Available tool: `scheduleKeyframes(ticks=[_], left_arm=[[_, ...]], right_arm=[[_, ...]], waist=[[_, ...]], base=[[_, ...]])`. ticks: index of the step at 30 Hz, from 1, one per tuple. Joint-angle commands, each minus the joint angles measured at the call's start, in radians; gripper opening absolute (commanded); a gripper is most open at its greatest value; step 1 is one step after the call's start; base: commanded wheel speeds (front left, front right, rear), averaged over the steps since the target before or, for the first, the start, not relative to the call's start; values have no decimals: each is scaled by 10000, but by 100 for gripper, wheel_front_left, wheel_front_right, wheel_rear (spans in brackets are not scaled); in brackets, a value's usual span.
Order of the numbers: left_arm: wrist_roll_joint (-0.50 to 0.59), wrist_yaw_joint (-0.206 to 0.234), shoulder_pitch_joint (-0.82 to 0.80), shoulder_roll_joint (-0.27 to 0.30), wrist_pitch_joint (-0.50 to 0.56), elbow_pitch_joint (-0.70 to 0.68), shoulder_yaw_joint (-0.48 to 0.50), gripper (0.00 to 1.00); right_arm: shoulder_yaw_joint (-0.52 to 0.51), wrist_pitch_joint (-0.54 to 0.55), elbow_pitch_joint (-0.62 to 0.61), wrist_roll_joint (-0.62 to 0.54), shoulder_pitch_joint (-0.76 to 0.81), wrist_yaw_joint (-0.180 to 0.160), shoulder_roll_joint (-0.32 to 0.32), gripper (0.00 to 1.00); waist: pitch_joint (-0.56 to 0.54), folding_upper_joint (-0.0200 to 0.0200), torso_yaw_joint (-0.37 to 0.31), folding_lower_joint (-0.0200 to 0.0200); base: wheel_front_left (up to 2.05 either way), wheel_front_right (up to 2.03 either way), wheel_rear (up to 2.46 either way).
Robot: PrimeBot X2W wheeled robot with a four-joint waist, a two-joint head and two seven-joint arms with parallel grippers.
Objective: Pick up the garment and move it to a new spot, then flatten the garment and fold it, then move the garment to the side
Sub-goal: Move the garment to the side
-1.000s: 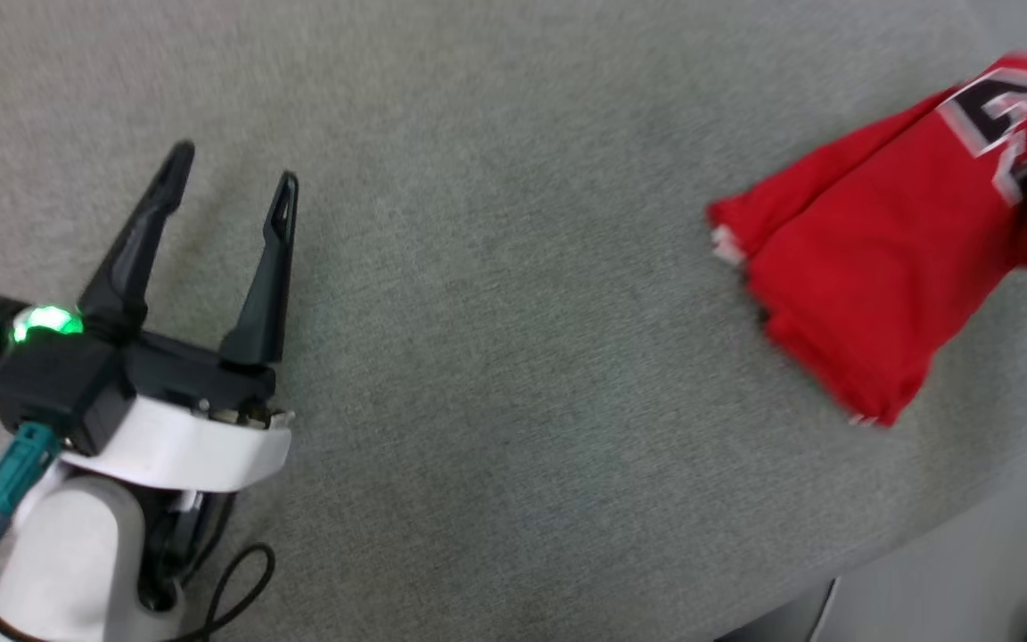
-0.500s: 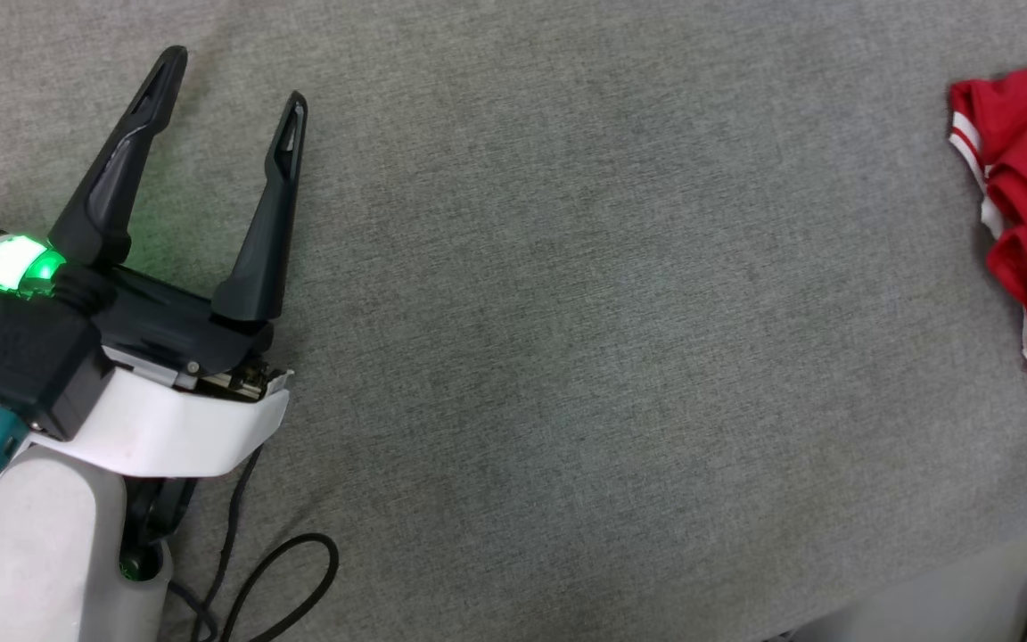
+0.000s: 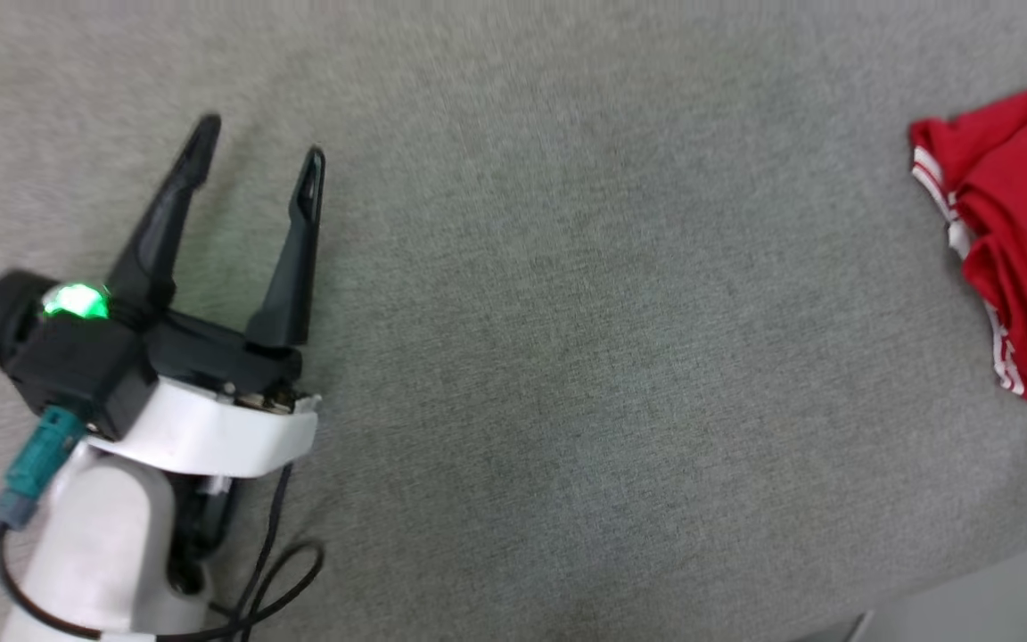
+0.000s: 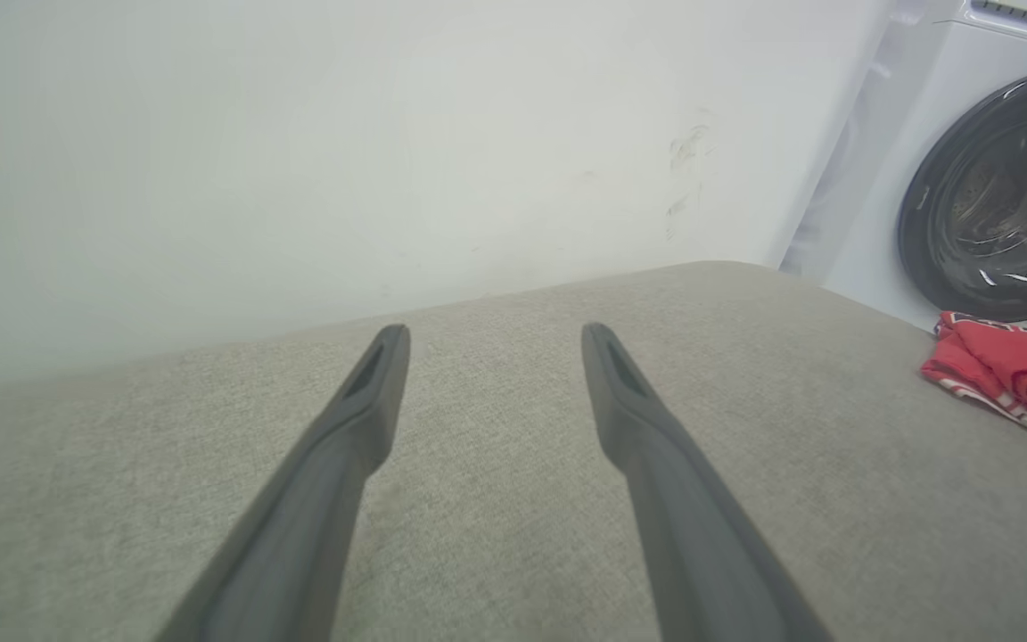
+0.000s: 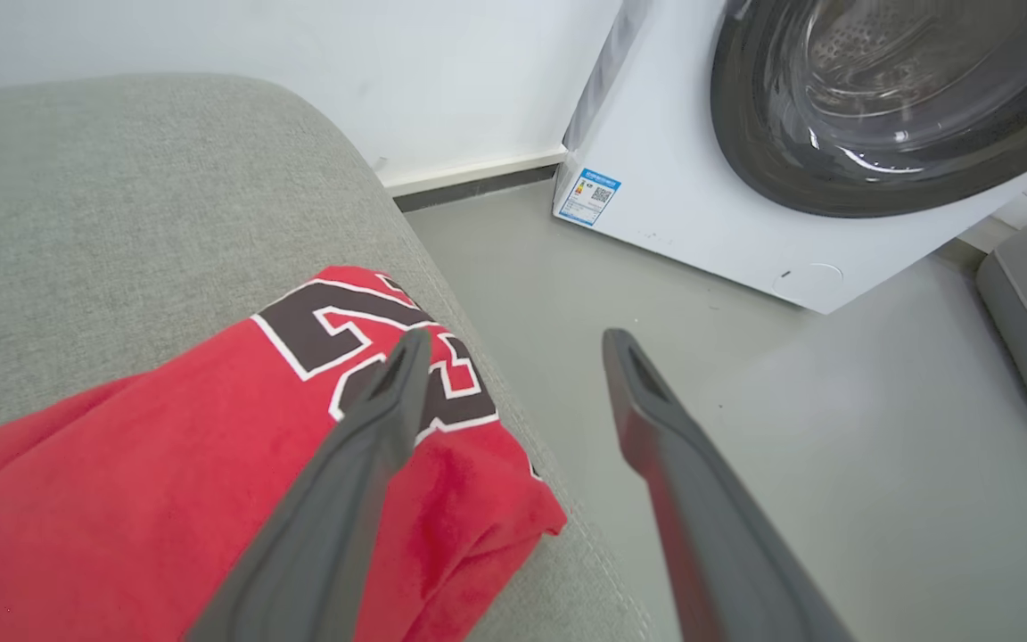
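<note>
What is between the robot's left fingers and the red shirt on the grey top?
Nothing. In the head view, bare grey cloth surface runs from the left gripper to the garment. The left wrist view shows the same bare stretch.

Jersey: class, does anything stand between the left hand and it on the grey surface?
Nothing visible does. In the head view, bare grey surface stretches from the open left hand to the jersey, which lies near that surface's right edge.

White washing machine [image 5: 683,223] with dark round door [image 5: 879,89] stands on grey floor [image 5: 790,401] near a grey fabric surface [image 3: 567,357]
</note>
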Motion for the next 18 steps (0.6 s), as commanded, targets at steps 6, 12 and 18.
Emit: scheduleKeyframes(ticks=[6,12,18], left_arm=[[-246,336,843,-519,-462,914,-83,100],[-455,576,1538,-907,-729,1666,-53,100],[-586,756,2058,-1205,-881,2240,27,100]], right_arm=[[54,-839,-285,239,1113,-10,-48,100],[14,-1478,-949,467,2446,-9,534,100],[123,-1896,-1976,400,3757,-9,1610,100]], waist=[[-1737,0,673,-1],[-2797,0,1253,-1],[-3547,0,1737,-1]], base=[[0,0,0],[0,0,0],[0,0,0]])
